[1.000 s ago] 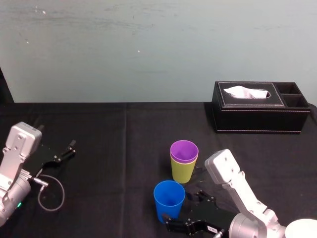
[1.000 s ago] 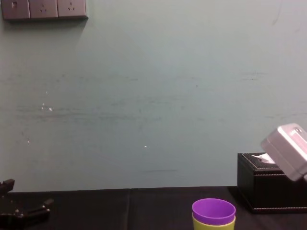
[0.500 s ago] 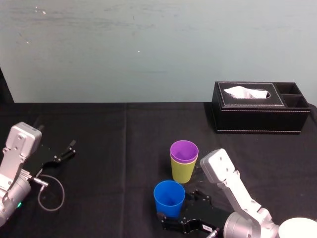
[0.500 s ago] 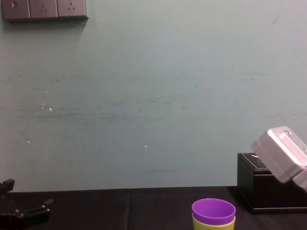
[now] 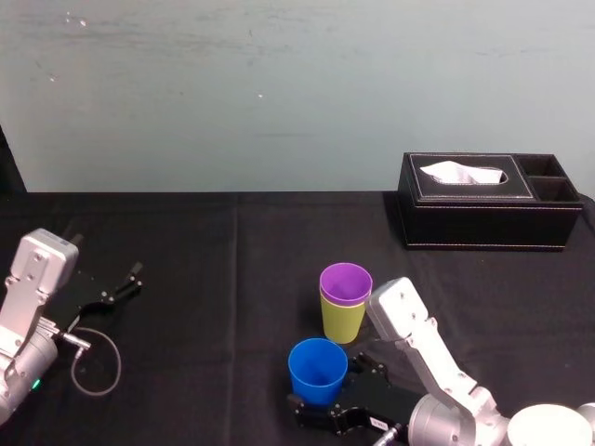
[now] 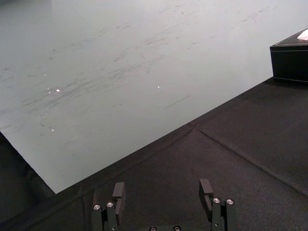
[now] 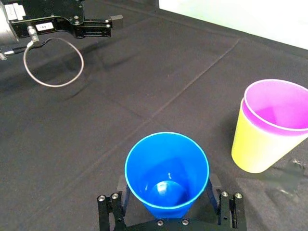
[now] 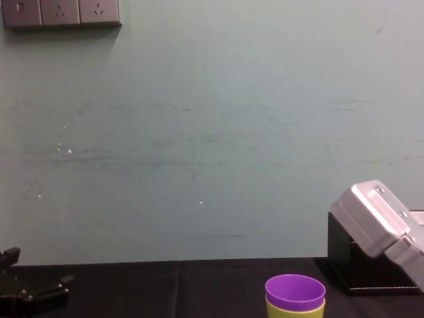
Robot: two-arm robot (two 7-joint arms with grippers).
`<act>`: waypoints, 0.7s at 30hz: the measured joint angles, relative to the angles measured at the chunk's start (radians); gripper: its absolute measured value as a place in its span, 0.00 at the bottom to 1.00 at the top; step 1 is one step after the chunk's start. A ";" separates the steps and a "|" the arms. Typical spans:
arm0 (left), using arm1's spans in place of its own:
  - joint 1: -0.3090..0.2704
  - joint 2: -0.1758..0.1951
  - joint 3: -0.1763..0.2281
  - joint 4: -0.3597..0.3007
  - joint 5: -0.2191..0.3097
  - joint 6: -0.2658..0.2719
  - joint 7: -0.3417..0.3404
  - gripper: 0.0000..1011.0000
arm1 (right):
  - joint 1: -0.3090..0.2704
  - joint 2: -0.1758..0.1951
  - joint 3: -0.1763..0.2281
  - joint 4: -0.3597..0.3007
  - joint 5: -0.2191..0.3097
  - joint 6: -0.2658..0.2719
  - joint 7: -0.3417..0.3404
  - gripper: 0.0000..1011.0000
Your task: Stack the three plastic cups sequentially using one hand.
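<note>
No readable text, white label (image 7: 44,26) — illegible

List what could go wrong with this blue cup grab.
1. The right gripper straddles the blue cup low down, jaws open; closing on the smooth tapered wall could squeeze it upward or tip it.
2. The purple cup nested in the green cup stands close by; the lift, or the right forearm beside it, could knock that stack over.
Left gripper is parked far left.
</note>
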 joint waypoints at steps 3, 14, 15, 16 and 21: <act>0.000 0.000 0.000 0.000 0.000 0.000 0.000 0.99 | 0.004 -0.008 -0.003 0.008 -0.006 -0.006 -0.001 0.99; 0.000 0.000 0.000 0.000 0.000 0.000 0.000 0.99 | 0.008 -0.026 -0.003 0.026 -0.021 -0.013 -0.006 0.99; 0.000 0.000 0.000 0.000 0.000 0.000 0.000 0.99 | 0.008 -0.026 -0.003 0.027 -0.023 -0.014 -0.006 0.99; 0.000 0.000 0.000 0.000 0.000 0.000 0.000 0.99 | 0.008 -0.027 -0.002 0.027 -0.024 -0.014 -0.006 0.99; 0.000 0.000 0.000 0.000 0.000 0.000 0.000 0.99 | 0.009 -0.036 0.002 0.038 -0.028 -0.019 -0.007 0.99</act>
